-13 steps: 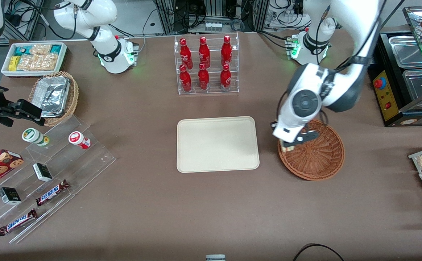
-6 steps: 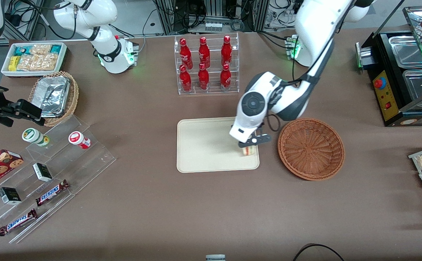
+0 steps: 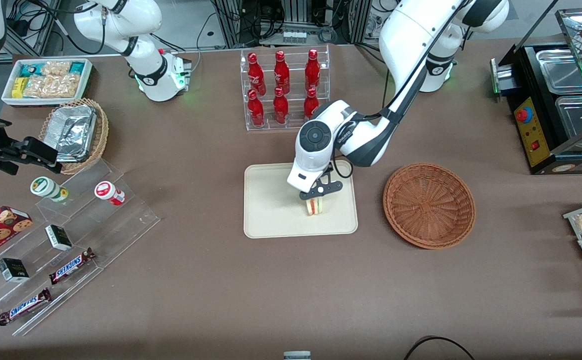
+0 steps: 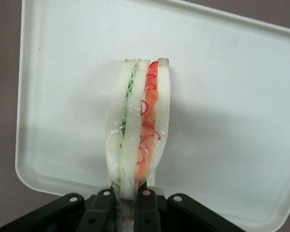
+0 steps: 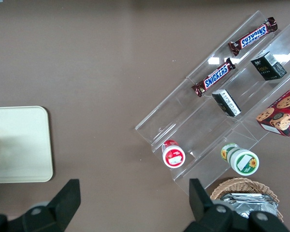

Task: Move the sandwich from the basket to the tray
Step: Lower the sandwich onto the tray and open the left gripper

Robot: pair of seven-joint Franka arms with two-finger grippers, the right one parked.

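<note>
The sandwich (image 3: 314, 206) (image 4: 139, 126), white bread with green and red filling in clear wrap, hangs edge-down over the cream tray (image 3: 271, 200) (image 4: 232, 96), at or just above its surface. My left gripper (image 3: 316, 196) (image 4: 126, 203) is shut on the sandwich's upper end, its black fingers (image 4: 146, 208) pressed against both bread faces. The round reddish-brown basket (image 3: 429, 205) sits on the table beside the tray, toward the working arm's end, with nothing in it. The tray (image 5: 19, 145) also shows in the right wrist view.
A clear rack of red bottles (image 3: 283, 87) stands farther from the front camera than the tray. Toward the parked arm's end are a stepped acrylic display with snacks (image 3: 61, 235), a lighter wicker basket with foil trays (image 3: 74, 134) and a white bin of packets (image 3: 46, 80). A black food warmer (image 3: 561, 100) stands at the working arm's end.
My left gripper has carried the sandwich out of the basket and across onto the tray area, moving toward the parked arm's end. The basket is left with nothing in it.
</note>
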